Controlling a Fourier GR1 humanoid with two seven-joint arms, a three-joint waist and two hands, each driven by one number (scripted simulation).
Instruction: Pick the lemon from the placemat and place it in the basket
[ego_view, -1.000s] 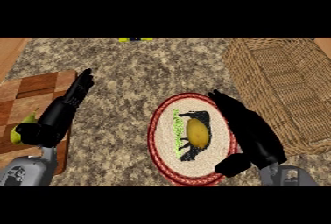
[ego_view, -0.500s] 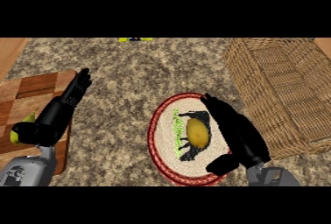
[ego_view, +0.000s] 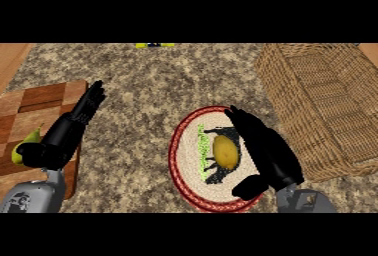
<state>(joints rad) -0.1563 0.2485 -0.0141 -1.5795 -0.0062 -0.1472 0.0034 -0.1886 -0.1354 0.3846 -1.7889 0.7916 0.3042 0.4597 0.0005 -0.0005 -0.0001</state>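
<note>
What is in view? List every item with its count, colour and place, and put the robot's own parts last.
Yellow oval lemon: one, yellow, at the middle of the placemat.
Round woven placemat with red rim: one, cream with a dark animal figure and red border, centre of the counter.
Brown wicker basket: one, brown, right of the placemat.
Checkered wooden cutting board: one, brown, at the left edge.
Yellow-green fruit: one, on the board, partly hidden by the left arm.
Speckled stone counter: one, grey-brown, under everything.
Small yellow-green object: one, at the far edge, too cropped to identify.
Left hand: black, open, over the board's edge.
Right hand: black, open, beside the lemon.
</note>
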